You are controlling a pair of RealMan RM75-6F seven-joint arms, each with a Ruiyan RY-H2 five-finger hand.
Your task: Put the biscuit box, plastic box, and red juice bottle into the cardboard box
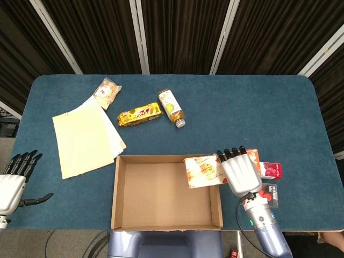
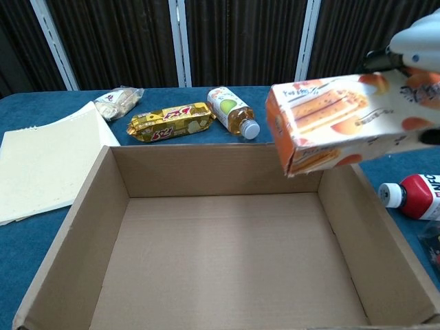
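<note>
My right hand grips the orange biscuit box from above and holds it in the air over the right wall of the open cardboard box. In the chest view the biscuit box hangs tilted above the cardboard box, with the right hand at the top right corner. The red juice bottle lies on the table to the right of the box, partly hidden by the hand; it shows again as the bottle at the right edge. The plastic box sits just in front of the bottle. My left hand is open at the far left.
Behind the box lie a gold snack pack, a yellow juice bottle and a small snack bag. Cream paper sheets lie to the box's left. The blue table ends close to the box's front.
</note>
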